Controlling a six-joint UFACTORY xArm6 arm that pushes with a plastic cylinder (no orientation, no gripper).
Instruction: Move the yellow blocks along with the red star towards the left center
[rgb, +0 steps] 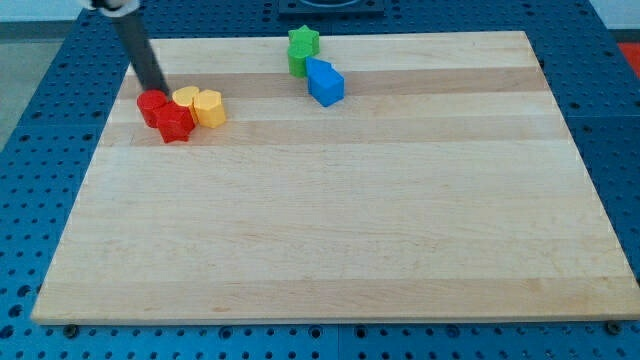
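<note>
Pale wooden planks with a fine lengthwise grain make up the desk (330, 230), a light board resting on a blue perforated base (30, 290); its stretch toward the view's bottom carries nothing. Taking the red star (177, 124) as landmark: it is a glossy, lumpy plastic piece near the board's upper left corner. Touching it on the side toward the view's left and slightly above sits a red cylinder (152, 106) with a round flat top. Just right of the star and a little higher stand two yellow blocks, packed against each other: a yellow rounded block (186, 97), partly hidden, whose exact shape I cannot make out, and a yellow hexagonal block (209, 108) on the outer right. My tip (158, 91) comes down above the star, at the red cylinder's upper edge, between it and the rounded yellow piece; the dark rod slants up toward the view's top left. No pincer exists on this arm, so no grasp state can be told. Well to the star's right, near the board's top edge, a green star-like block (302, 48) touches a blue angular block (324, 82) below it.
</note>
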